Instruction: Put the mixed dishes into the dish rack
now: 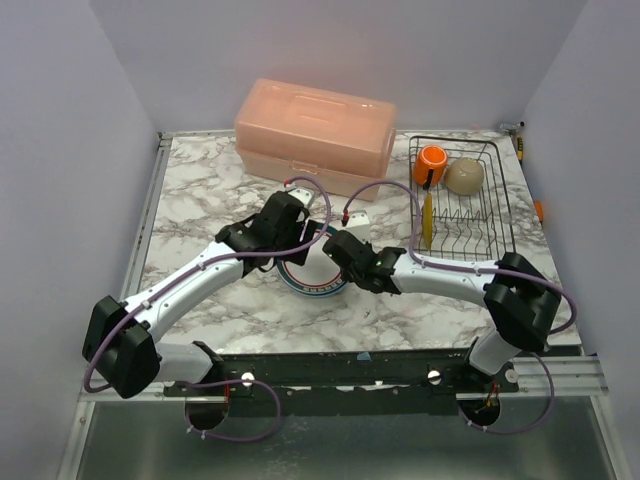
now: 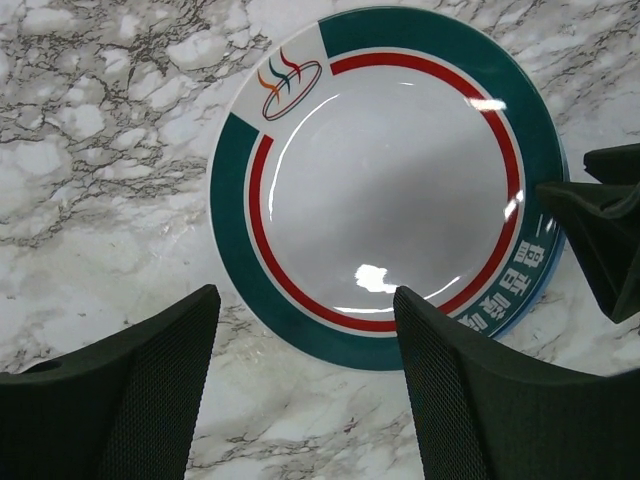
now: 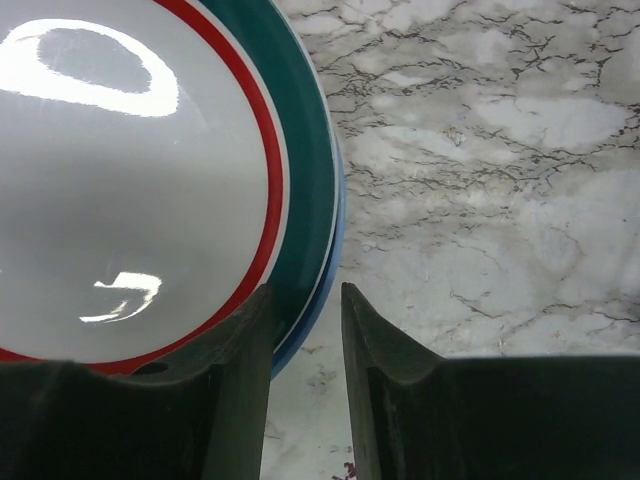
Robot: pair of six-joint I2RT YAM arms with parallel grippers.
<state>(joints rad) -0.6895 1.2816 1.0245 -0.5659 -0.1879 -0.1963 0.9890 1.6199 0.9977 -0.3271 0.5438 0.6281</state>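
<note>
Left arm (image 1: 190, 285) stretched from 7 o'clock toward centre, left pincer (image 2: 305, 300) pointing down, jaws wide apart, right arm (image 1: 450, 272) bent in from 4 o'clock, right pincer (image 3: 305, 295) low, jaws narrowly apart

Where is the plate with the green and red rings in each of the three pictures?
Top view: plate mid-picture, partly hidden.
Left wrist: plate fills the upper middle.
Right wrist: plate at upper left, cut off by the edge.
Shared landmark: marble tabletop, under the plate in all three.
</note>
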